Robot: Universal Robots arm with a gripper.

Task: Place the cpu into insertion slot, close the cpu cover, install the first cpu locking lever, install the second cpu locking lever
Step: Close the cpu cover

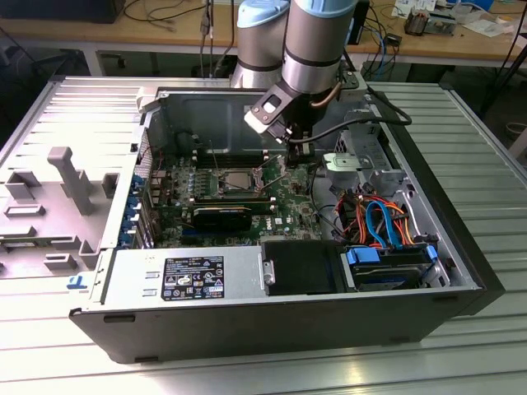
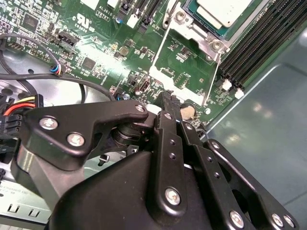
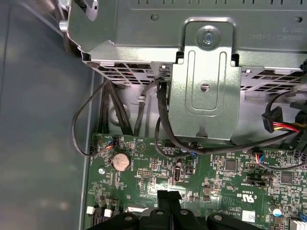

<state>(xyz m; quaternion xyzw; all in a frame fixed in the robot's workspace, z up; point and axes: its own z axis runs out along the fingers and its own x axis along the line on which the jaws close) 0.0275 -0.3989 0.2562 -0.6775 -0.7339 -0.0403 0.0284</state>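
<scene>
The cpu (image 1: 236,180) (image 2: 223,12), a silvery square chip, lies in the insertion slot (image 1: 221,184) on the green motherboard (image 1: 288,206). The cpu cover (image 2: 204,40), a silver frame plate, appears to lie flat beside the chip. Two thin wire locking levers (image 2: 159,48) (image 2: 212,76) stand raised beside the socket. In the exterior view my gripper (image 1: 298,155) hangs above the board to the socket's right, apart from it. Its black fingertips (image 3: 163,195) are pressed together and hold nothing, shut, in both wrist views (image 2: 167,101).
A black ribbed block (image 1: 222,218) sits in front of the socket. Memory slots (image 2: 254,48) run alongside it. A metal drive cage (image 3: 205,81) and coloured cables (image 1: 379,218) crowd the exterior view's right. The power supply (image 1: 185,280) lies along the case front. A coin battery (image 3: 120,162) sits near the board's edge.
</scene>
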